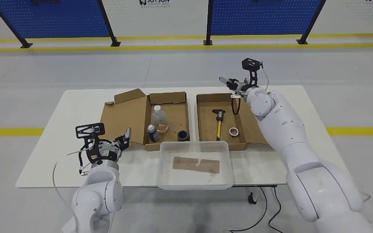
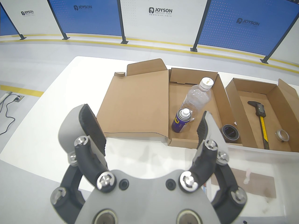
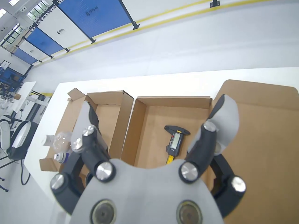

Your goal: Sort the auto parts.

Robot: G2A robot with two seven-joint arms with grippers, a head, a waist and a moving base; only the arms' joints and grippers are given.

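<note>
I have the right gripper (image 1: 228,83), jaws apart, past the head of the caliper (image 1: 219,122), whose length runs back toward the robot; the left gripper (image 1: 125,138), jaws also apart, sits farther off.

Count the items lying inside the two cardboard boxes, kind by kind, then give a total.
Bottle: 1
Spray can: 1
Caliper: 1
Rings: 2, black ring and silvery ring
Total: 5

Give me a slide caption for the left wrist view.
Open left gripper faces brown cardboard box holding clear plastic bottle and blue spray can.
</note>
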